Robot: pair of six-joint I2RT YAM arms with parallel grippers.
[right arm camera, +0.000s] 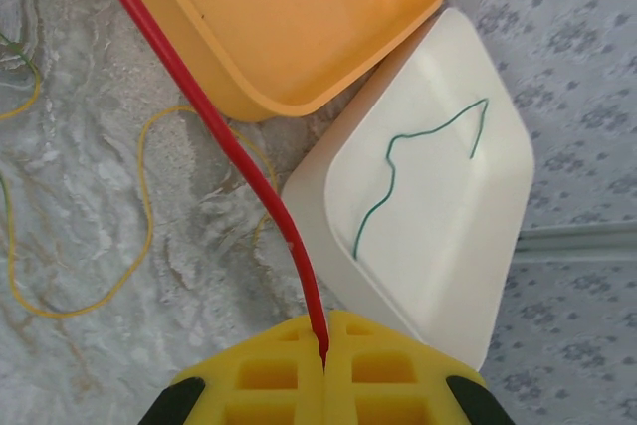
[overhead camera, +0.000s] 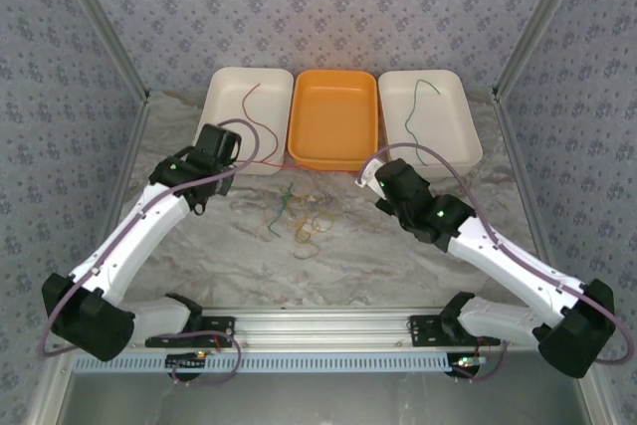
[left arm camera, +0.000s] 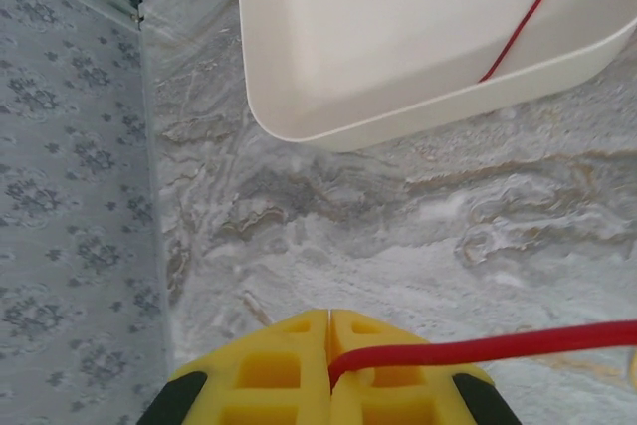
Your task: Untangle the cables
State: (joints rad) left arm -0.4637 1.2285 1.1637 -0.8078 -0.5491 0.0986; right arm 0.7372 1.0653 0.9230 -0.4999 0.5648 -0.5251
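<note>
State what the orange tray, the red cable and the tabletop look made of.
The orange tray: likely moulded plastic, smooth sheen, rounded rim. The red cable: flexible wire, probably plastic-sheathed, glossy. The tabletop: marble-patterned, matt; stone or print, unclear.

The right tool pinches a red cable; a green cable lies in the white tray.
</note>
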